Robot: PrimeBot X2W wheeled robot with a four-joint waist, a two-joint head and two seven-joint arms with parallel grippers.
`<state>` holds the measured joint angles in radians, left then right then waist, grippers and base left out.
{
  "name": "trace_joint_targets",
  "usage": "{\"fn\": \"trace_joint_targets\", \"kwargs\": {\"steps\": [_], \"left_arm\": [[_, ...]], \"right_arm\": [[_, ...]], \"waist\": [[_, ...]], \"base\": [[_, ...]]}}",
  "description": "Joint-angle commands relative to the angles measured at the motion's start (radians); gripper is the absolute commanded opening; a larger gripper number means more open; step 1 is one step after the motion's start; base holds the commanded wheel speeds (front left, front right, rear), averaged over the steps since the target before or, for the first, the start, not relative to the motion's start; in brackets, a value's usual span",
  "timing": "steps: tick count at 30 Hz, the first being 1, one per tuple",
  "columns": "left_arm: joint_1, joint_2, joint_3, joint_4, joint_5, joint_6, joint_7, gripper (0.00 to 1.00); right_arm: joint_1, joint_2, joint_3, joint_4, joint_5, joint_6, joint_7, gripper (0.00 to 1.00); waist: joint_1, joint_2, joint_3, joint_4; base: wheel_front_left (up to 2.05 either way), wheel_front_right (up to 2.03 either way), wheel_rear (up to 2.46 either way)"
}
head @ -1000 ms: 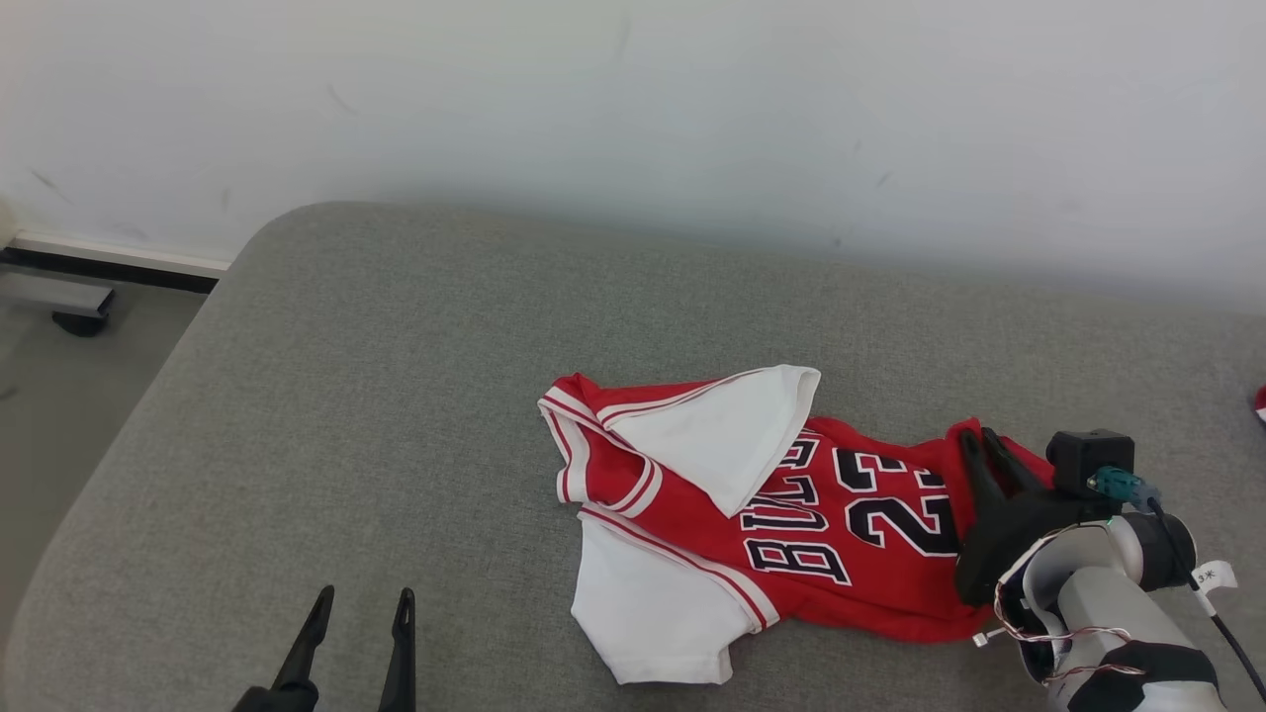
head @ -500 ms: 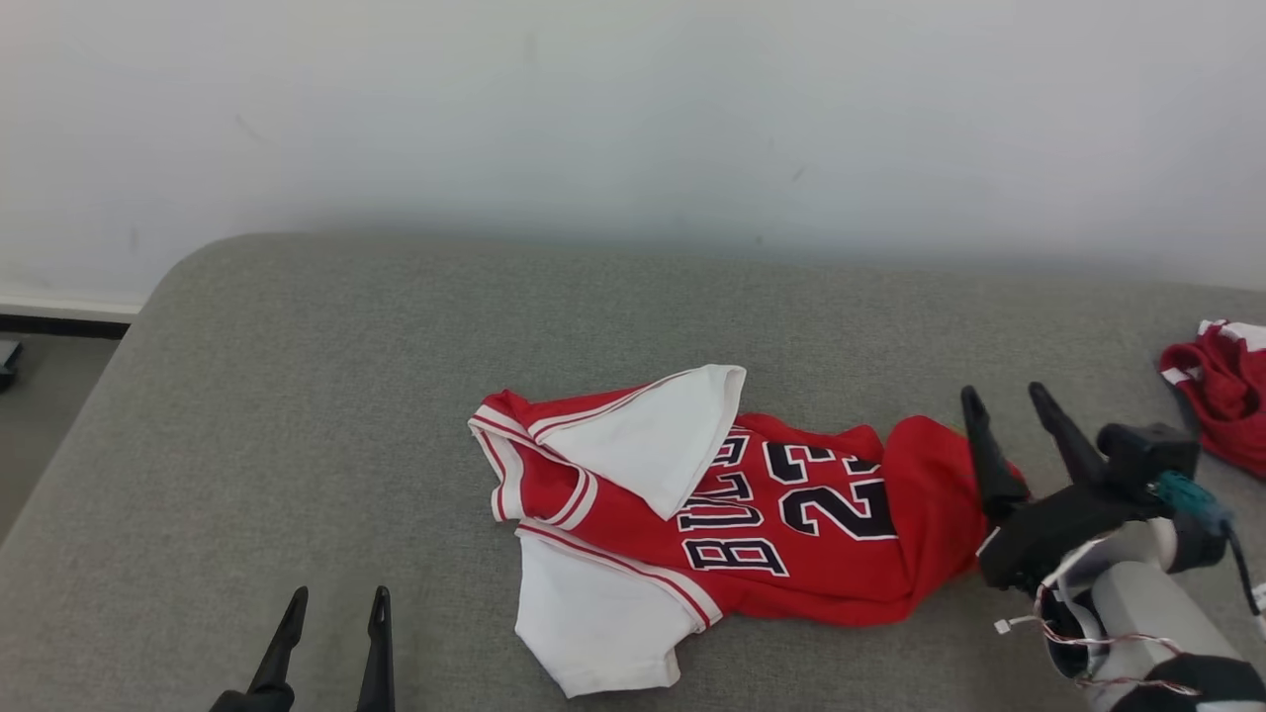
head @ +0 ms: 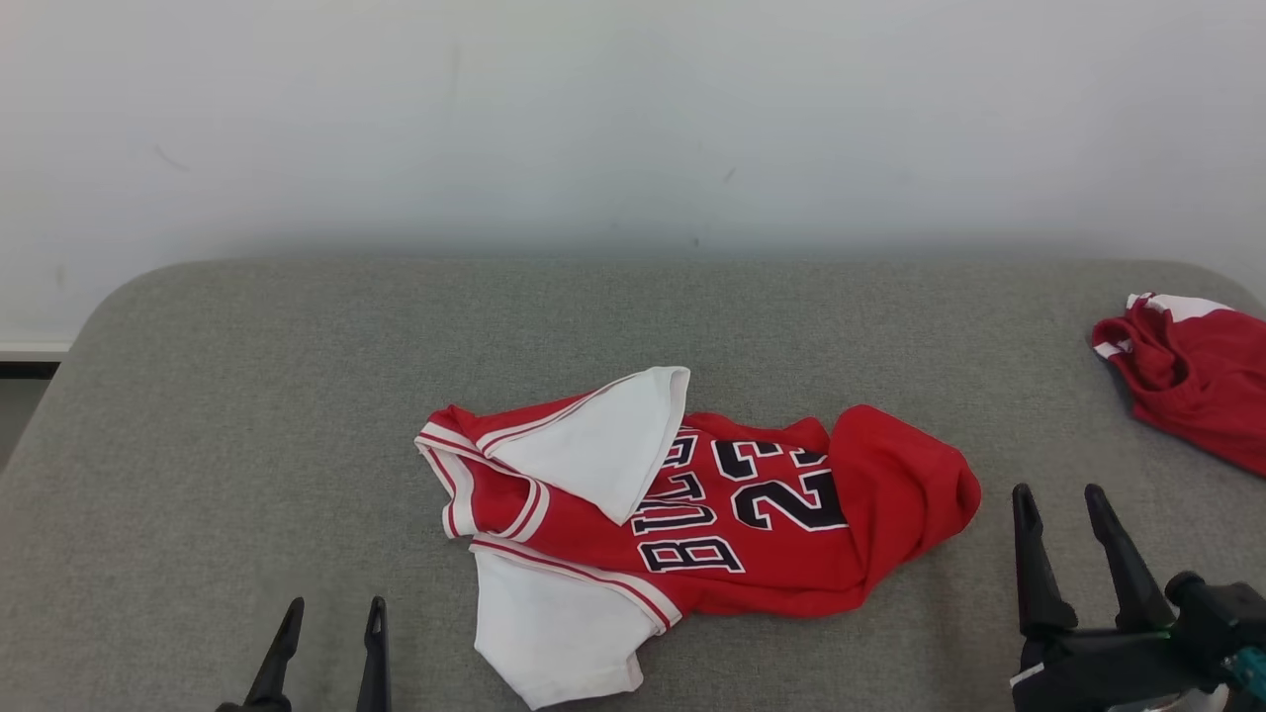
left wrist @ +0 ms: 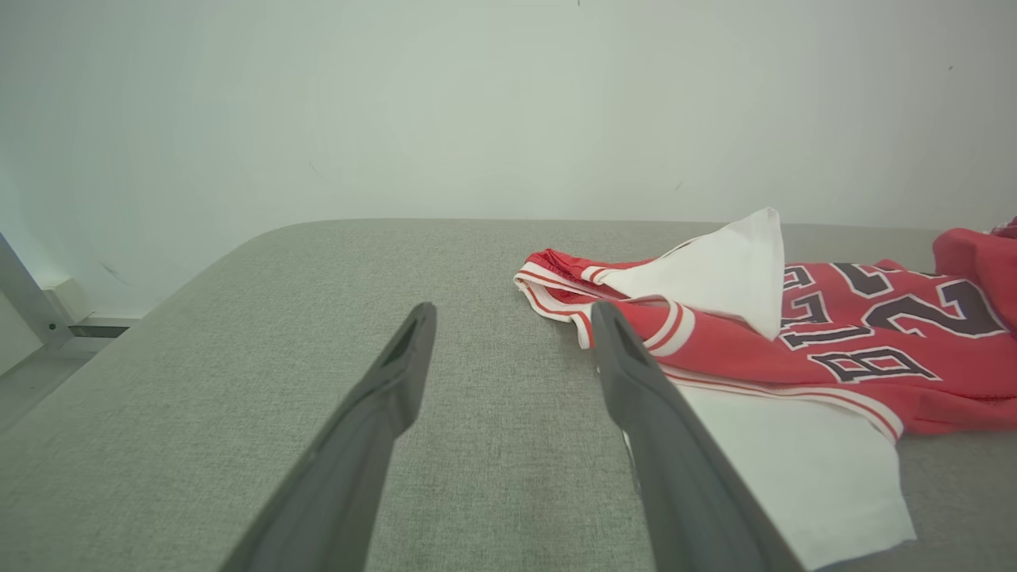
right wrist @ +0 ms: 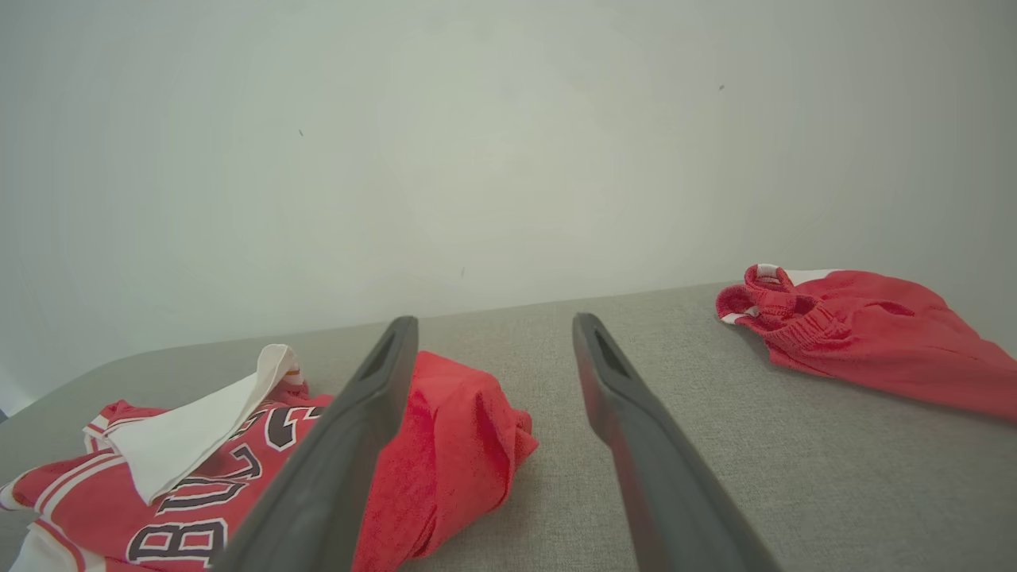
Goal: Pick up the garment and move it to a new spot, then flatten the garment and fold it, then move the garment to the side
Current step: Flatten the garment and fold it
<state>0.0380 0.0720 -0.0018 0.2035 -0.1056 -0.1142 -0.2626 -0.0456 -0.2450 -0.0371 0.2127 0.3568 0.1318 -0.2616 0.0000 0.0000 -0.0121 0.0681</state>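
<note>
Released from the jersey (head: 752,534), the right gripper (head: 1057,491) has withdrawn to lower right, jaws spread; left gripper (head: 335,603), lower left, likewise spread. Jersey lies crumpled mid-frame on the grey cushion (head: 247,396). Right wrist view adds the gathered waistband of a second red garment (right wrist: 858,334). Two garments, two grippers.

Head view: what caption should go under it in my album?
Crumpled red jersey lies on grey cushion, both jaws open beside it.

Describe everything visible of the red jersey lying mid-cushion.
The red jersey lies crumpled on the gray cushion: thin knit-looking fabric, white sleeves with red-striped trim, black white-edged lettering and 23. One sleeve is flipped over the chest; the hem end is bunched up. Only the cushion touches it.
</note>
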Motion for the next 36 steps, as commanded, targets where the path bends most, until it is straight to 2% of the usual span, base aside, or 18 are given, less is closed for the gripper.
{"fn": "trace_joint_targets", "kwargs": {"steps": [1, 10, 22, 33, 34, 35, 36], "left_arm": [[0.014, -0.002, 0.000, 0.005, 0.007, -0.001, -0.003, 1.00], [0.009, -0.005, -0.024, 0.079, -0.006, -0.007, -0.003, 1.00], [-0.099, -0.003, -0.120, 0.312, -0.048, -0.016, -0.003, 1.00], [-0.187, -0.010, -0.136, 0.521, -0.119, -0.015, -0.003, 0.99], [-0.191, -0.012, -0.150, 0.537, -0.138, -0.015, -0.003, 0.11], [-0.192, -0.017, -0.171, 0.550, -0.156, -0.015, -0.003, 0.00], [-0.197, -0.016, -0.182, 0.549, -0.169, -0.015, -0.002, 0.00]], "right_arm": [[0.023, 0.015, -0.002, -0.015, -0.012, -0.003, -0.004, 1.00], [0.107, 0.093, -0.008, -0.094, -0.051, -0.003, -0.004, 1.00], [0.095, 0.118, 0.041, -0.071, -0.048, -0.003, -0.004, 1.00], [0.083, 0.120, 0.049, -0.059, -0.047, -0.003, -0.004, 1.00], [0.084, 0.121, 0.049, -0.060, -0.049, -0.003, -0.004, 1.00], [0.087, 0.122, 0.046, -0.061, -0.050, -0.003, -0.004, 1.00], [0.092, 0.122, 0.041, -0.061, -0.051, -0.003, -0.004, 1.00]], "waist": [[0.0000, 0.0000, 0.002, -0.005], [0.0000, 0.0000, 0.010, -0.038], [0.0000, 0.0000, 0.031, -0.102], [0.0000, 0.0000, 0.051, -0.151], [0.0000, 0.0000, 0.051, -0.153], [0.0000, 0.0000, 0.049, -0.152], [0.0000, 0.0000, 0.047, -0.149]], "base": [[0.00, 0.00, 0.00], [0.00, 0.00, 0.00], [0.00, 0.00, 0.00], [0.00, 0.00, 0.00], [0.00, 0.00, 0.00], [0.00, 0.00, 0.00], [0.00, 0.00, 0.00]]}}
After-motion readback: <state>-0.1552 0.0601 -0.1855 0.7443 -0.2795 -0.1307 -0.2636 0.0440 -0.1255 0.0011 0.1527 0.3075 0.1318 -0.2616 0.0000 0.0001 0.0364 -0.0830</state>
